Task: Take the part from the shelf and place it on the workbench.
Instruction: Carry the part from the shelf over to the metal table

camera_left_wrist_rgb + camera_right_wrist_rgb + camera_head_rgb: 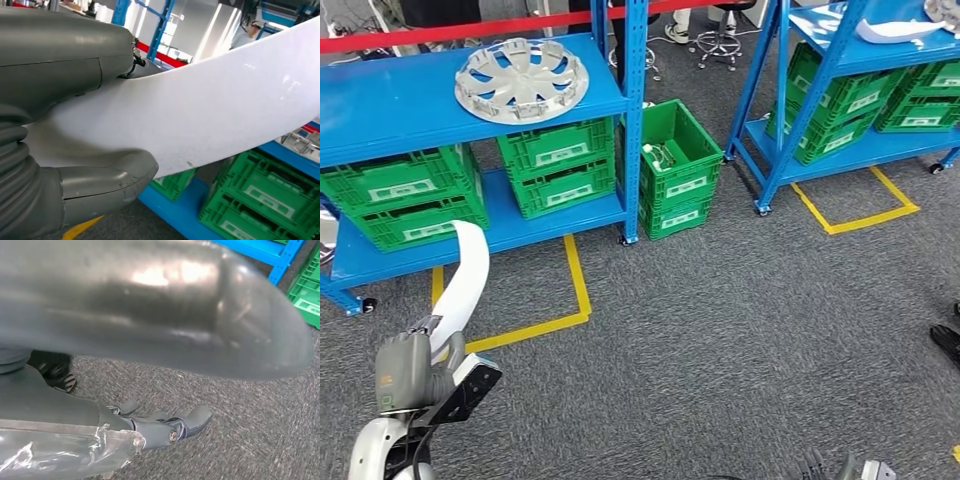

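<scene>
The part is a long, white, curved strip (467, 275). My left hand (414, 370) grips its lower end at the bottom left of the head view, and the strip rises toward the blue shelf (395, 100). In the left wrist view the white part (211, 110) runs between the grey thumb and the rest of my left hand (56, 65). My right hand (841, 468) hangs low at the bottom edge over the carpet. In the right wrist view my right hand (151, 315) holds nothing and its dark fingers (181, 425) are stretched out.
The left shelf carries a silver wheel cover (521, 78) and green crates (558, 165) below. Another green crate (678, 170) stands on the floor beside it. A second blue shelf (848, 150) with crates stands at the right. Yellow tape (576, 280) marks the grey carpet.
</scene>
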You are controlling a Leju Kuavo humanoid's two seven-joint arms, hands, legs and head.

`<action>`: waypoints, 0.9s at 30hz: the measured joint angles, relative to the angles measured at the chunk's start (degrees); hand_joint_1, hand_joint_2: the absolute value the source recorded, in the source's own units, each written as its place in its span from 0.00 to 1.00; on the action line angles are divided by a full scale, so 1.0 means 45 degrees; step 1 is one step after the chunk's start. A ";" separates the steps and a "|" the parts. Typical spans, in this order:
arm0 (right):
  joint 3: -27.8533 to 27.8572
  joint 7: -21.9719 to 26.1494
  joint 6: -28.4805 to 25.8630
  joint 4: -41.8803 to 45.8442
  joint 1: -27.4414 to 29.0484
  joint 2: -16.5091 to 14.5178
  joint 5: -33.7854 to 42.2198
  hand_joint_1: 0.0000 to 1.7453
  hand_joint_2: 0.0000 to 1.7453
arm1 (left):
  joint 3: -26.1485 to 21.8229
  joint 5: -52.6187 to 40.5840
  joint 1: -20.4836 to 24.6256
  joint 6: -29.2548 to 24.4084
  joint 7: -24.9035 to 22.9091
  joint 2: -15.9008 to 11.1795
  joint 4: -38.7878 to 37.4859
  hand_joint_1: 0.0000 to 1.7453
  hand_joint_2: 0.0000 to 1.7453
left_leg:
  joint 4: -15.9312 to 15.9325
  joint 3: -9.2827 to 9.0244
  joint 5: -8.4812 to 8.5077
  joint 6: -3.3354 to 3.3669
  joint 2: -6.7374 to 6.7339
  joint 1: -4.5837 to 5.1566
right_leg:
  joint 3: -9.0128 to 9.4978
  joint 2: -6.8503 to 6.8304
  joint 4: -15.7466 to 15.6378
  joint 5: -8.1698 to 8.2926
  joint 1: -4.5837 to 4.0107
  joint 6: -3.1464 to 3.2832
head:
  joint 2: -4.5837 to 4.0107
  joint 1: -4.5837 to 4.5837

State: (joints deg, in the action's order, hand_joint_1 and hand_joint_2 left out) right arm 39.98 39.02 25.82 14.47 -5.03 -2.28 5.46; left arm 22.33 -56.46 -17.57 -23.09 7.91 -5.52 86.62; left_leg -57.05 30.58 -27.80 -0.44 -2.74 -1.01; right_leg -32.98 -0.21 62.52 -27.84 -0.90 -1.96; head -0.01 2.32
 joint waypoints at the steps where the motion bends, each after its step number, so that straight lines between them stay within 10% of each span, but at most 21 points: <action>1: 0.0000 0.0002 0.0004 0.0000 -0.0012 0.0005 0.0000 0.00 0.00 | -0.0001 0.0000 0.0008 -0.0001 0.0000 0.0002 0.0002 1.00 1.00 | 0.0005 0.0015 0.0040 -0.0049 -0.0041 0.0010 | 0.0415 -0.0060 -0.0686 0.0088 -0.0061 0.0100 | 0.0001 0.0004; 5: 0.0000 0.0013 0.0004 -0.0001 0.0011 0.0030 0.0005 0.00 0.00 | 0.0007 0.0000 0.0020 0.0000 0.0000 0.0011 0.0013 1.00 1.00 | 0.0073 0.0083 0.0157 -0.0353 -0.0089 -0.0040 | 0.0618 -0.0064 -0.1334 0.0225 -0.0178 0.0292 | 0.0000 0.0001; 11: 0.0000 0.0008 0.0004 -0.0007 -0.0032 0.0022 0.0000 0.00 0.00 | 0.0002 0.0000 -0.0012 -0.0001 0.0000 -0.0035 0.0019 1.00 1.00 | -0.3208 0.1436 -0.1729 -0.0535 0.0521 -0.0005 | 0.0348 0.0117 -0.1516 0.0617 -0.0078 0.0528 | 0.0002 -0.0043; 17: 0.0000 0.0009 0.0004 -0.0018 -0.0034 0.0032 0.0000 0.00 0.00 | 0.0005 0.0001 -0.0013 -0.0001 0.0000 -0.0060 0.0017 1.00 1.00 | -0.0356 -0.0190 -0.0255 -0.0588 0.0616 -0.0065 | -0.0262 0.0352 -0.0811 0.0568 -0.0055 0.0337 | 0.0001 -0.0057; 21: 0.0000 0.0005 0.0007 -0.0029 0.0046 0.0027 -0.0002 0.00 0.00 | 0.0006 0.0001 -0.0017 0.0000 0.0000 -0.0050 0.0019 1.00 1.00 | -0.0294 0.0015 -0.0247 -0.0187 0.0592 -0.0098 | -0.0566 0.0398 -0.0481 0.0515 -0.0069 0.0154 | 0.0001 -0.0022; 27: 0.0000 0.0006 0.0006 -0.0063 0.0042 0.0015 0.0006 0.00 0.00 | 0.0004 0.0001 -0.0033 0.0000 0.0000 -0.0049 0.0019 1.00 1.00 | -0.0285 0.0268 -0.0020 -0.0011 0.0474 -0.0158 | -0.1776 0.0147 0.2946 -0.1342 0.0236 -0.0321 | 0.0000 0.0105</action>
State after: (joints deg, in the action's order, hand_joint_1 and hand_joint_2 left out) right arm 39.98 39.05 25.85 14.18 -4.85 -2.22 5.49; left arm 22.35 -56.45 -17.72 -23.09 7.91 -5.74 86.71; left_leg -58.33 31.79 -27.89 -0.48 -0.61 -1.72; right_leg -40.97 0.46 75.77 -33.88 0.16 -3.41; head -0.01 2.79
